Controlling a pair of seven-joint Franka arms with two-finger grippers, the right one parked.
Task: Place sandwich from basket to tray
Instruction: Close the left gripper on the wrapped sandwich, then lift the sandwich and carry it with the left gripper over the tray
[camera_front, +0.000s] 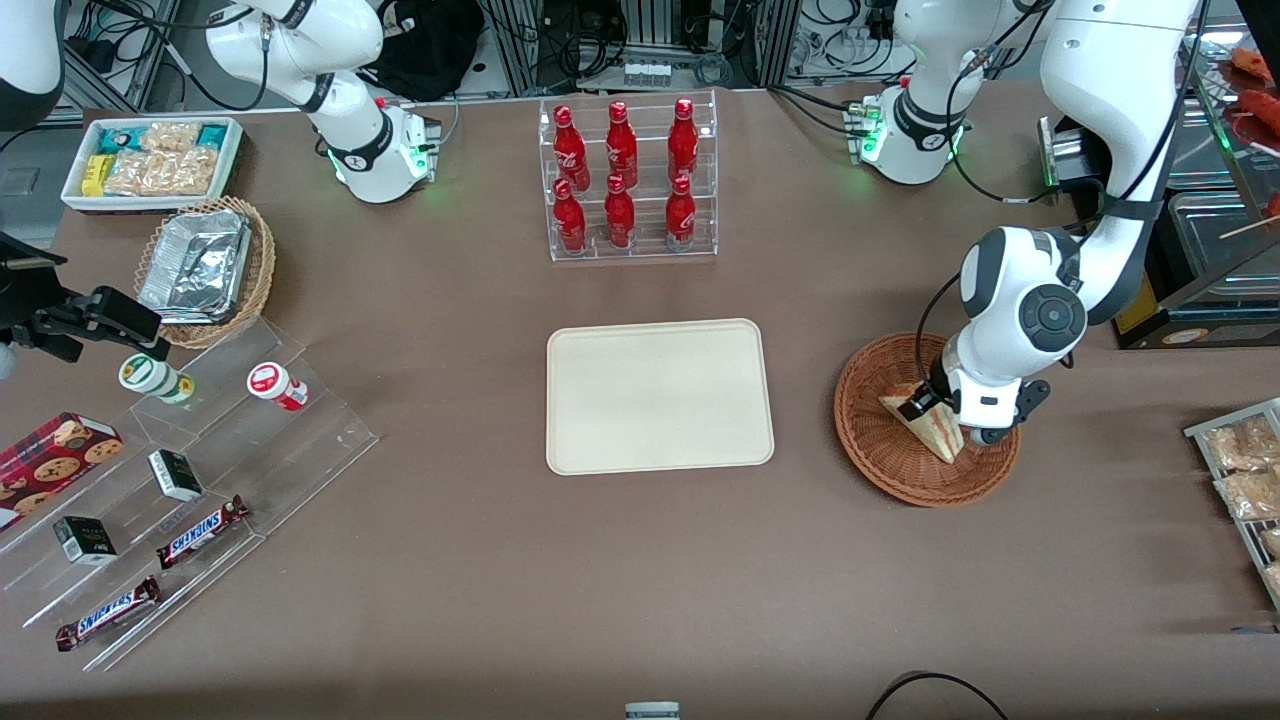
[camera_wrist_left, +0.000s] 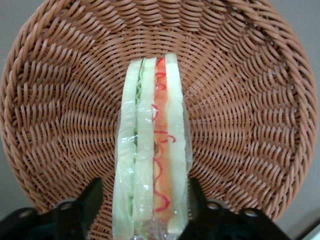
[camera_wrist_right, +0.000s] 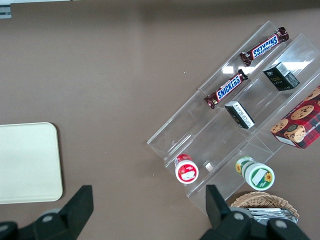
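Observation:
The sandwich (camera_wrist_left: 152, 150) stands on its edge in the middle of the reddish-brown woven basket (camera_wrist_left: 60, 100), showing pale bread with green and red-orange layers under clear wrap. My left gripper (camera_wrist_left: 144, 186) is lowered into the basket and is open, with one black finger on each side of the wedge. One finger is close against the wrap and the other stands a small gap away. In the front view the gripper (camera_front: 930, 408) sits over the sandwich (camera_front: 942, 437) inside the basket (camera_front: 880, 470). The cream tray (camera_front: 660, 395) lies bare beside the basket, toward the parked arm's end.
A clear rack of red bottles (camera_front: 628, 180) stands farther from the front camera than the tray. A stepped acrylic shelf (camera_front: 190, 470) with snacks, a tan basket of foil containers (camera_front: 205, 270) and a white bin (camera_front: 150, 160) lie toward the parked arm's end. A rack of packets (camera_front: 1245, 470) sits near the basket.

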